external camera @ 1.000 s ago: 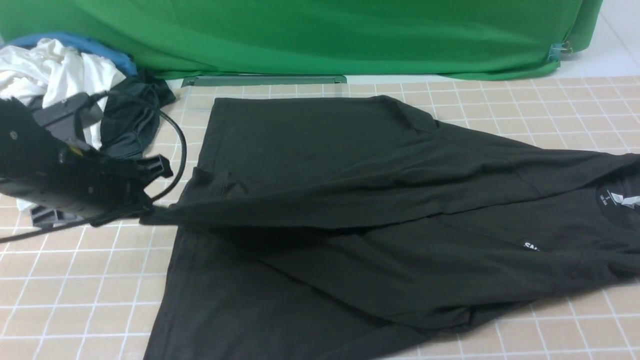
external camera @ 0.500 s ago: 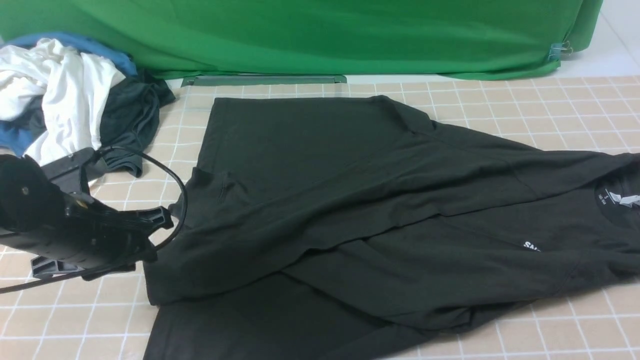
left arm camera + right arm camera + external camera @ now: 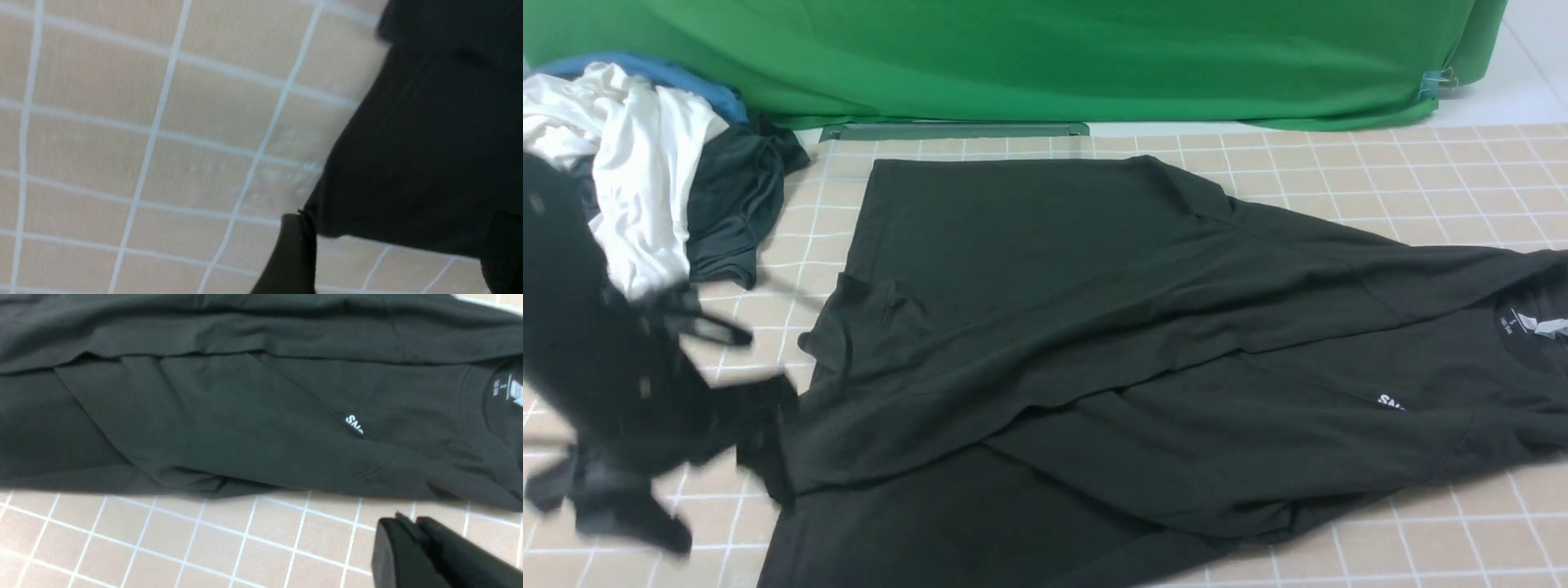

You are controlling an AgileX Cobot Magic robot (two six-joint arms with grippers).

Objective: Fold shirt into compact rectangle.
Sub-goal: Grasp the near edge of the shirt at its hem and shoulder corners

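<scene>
I see left hand spread open at folded edge of limp black T-shirt | right hand closed, empty | grid-patterned bench

In the front view the left arm is a black motion smear covering part of the clothes pile, which the frame edge also crops. The streaked wrist view shows of the left gripper only stubs of two fingers, cut off at the border. The shirt runs off the front view's right and bottom edges, a fold hides all but the first letters of its chest print, and the neck tag lettering is too small to read. Of the right gripper only the tips of its fingers show — the rest is cropped by its wrist view.
</scene>
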